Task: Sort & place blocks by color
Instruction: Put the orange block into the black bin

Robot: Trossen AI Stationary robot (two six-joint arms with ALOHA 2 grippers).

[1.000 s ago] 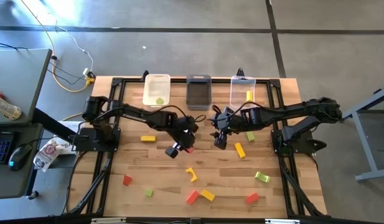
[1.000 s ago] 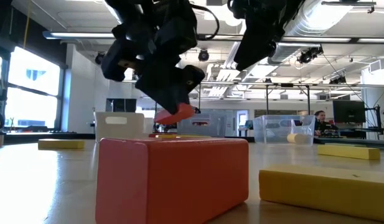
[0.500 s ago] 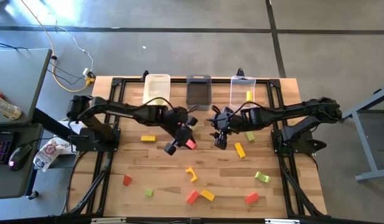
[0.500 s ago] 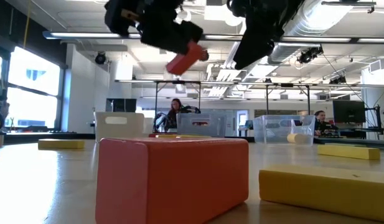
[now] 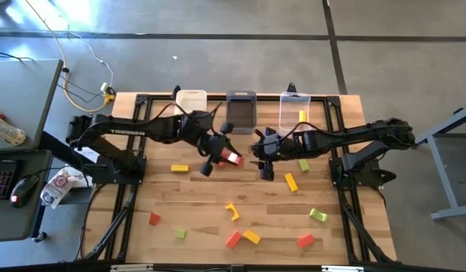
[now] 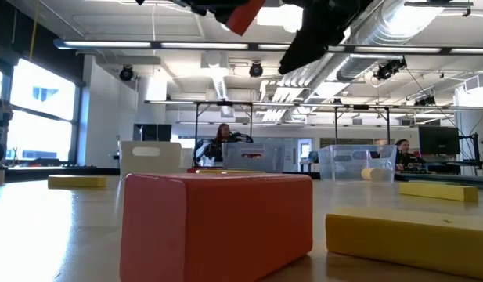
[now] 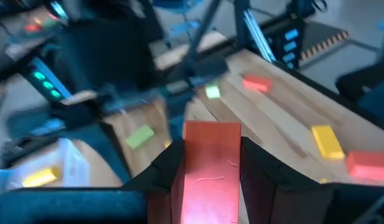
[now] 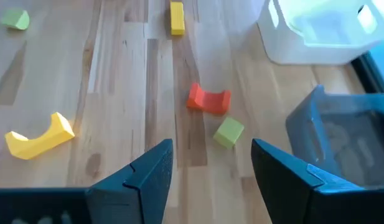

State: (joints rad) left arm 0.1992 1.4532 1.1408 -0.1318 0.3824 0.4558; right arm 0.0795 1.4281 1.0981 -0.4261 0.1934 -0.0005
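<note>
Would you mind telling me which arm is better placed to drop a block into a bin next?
The left: its pincer already holds a red block near the grey bin; the right pincer is open, empty.

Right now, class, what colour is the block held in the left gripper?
Red. The rectangular block sits clamped in the left gripper, clearest in the left wrist view.

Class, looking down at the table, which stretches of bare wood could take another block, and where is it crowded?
Bare wood lies along the left side, between the yellow bar and the red cube. The front edge is crowded: the red bar, a yellow block, another red block. The middle is taken by the left gripper, holding a red block, and the right gripper.
</note>
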